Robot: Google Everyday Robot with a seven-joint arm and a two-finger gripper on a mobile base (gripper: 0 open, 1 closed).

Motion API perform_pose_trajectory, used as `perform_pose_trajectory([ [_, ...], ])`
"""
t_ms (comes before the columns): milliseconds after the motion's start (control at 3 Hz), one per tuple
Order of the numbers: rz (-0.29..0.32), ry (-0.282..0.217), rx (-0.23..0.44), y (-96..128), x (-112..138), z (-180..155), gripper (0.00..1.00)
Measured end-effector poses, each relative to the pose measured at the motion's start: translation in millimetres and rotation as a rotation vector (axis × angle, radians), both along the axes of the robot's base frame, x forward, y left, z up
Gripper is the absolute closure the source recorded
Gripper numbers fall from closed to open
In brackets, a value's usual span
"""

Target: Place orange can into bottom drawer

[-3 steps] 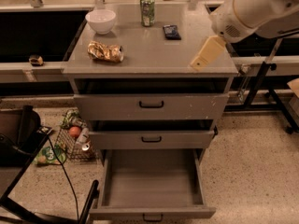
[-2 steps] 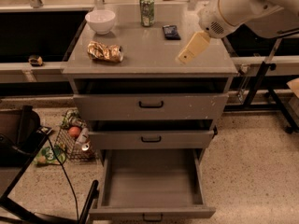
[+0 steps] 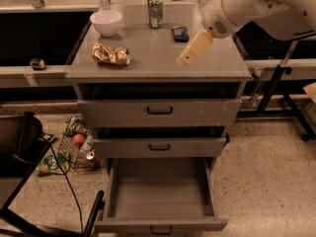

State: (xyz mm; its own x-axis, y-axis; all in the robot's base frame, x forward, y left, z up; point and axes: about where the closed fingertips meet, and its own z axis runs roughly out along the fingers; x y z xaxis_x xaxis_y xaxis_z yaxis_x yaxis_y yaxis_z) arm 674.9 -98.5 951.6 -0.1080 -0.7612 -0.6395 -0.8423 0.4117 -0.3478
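As the crumpled orange-gold metal can [image 3: 111, 54] is lying well left of the cream gripper [image 3: 186, 58], state untellable, a low crosswise grasp is being advised.

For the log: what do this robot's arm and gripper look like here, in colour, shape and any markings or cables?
The arm is a thick, smooth white shell of rounded segments, ending in a bulbous wrist with a small grey patch. No cables or lettering show. The gripper is a pale cream-yellow, flat, tapering piece, matte and unmarked, over the right part of the cabinet top.
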Motion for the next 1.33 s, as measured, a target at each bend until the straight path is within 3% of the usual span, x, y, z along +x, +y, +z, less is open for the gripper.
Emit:
perform_pose_trajectory([
  [333,0.048,0.018,0.069,32,15,-2,0.00],
  [667,0.067,0.071,0.197,60,33,-13,0.00],
  [1333,0.087,0.072,0.227,69,40,-19,0.00],
])
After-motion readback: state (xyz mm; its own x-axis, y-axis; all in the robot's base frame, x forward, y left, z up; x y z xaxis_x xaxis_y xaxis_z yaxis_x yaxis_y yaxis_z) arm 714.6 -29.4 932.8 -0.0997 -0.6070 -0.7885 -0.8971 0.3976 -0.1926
